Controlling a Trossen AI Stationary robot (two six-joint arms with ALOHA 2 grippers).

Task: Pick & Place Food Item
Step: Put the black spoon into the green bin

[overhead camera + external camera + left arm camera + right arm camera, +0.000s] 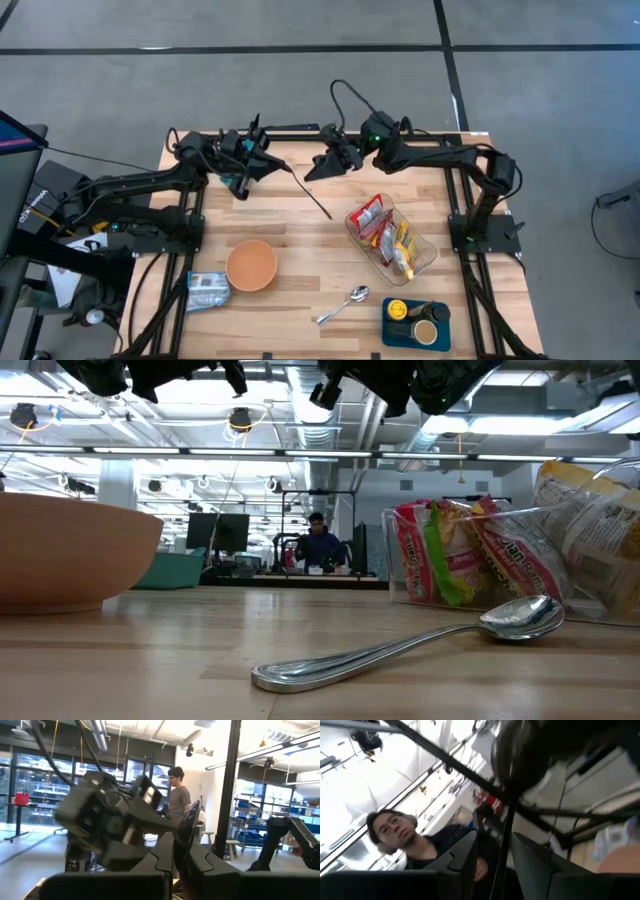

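The left gripper (pixel 262 165) hangs above the far part of the tabletop (pixel 300 250) with its jaws pressed together. A thin dark rod (pixel 310 195) starts just beside them and slants away over the wood. Whether the jaws pinch its end cannot be told.

Facing it, close by, the right gripper (pixel 312 172) hangs at about the same height. Its jaws stand apart. In the right wrist view a thin dark line runs through the gap, and neither finger (pixel 465 855) clearly touches it.

The food packets (pixel 385 235), red and yellow, lie in a clear container (pixel 425 250). The container sits on the tabletop below the right jaws and nearer the front edge, apart from both grippers. Neither pair of jaws holds a packet.

Further forward from the left jaws sits an orange bowl (pixel 250 265), with a blue packet (pixel 208 290) just beside it towards the tabletop's corner. A metal spoon (pixel 345 305) lies between the bowl and a blue tray (pixel 415 322), which sits in front of the container.

Beyond the tabletop, a person (pixel 318 545) sits at a desk far back in the room. Another person (pixel 177 795) stands past the left jaws.
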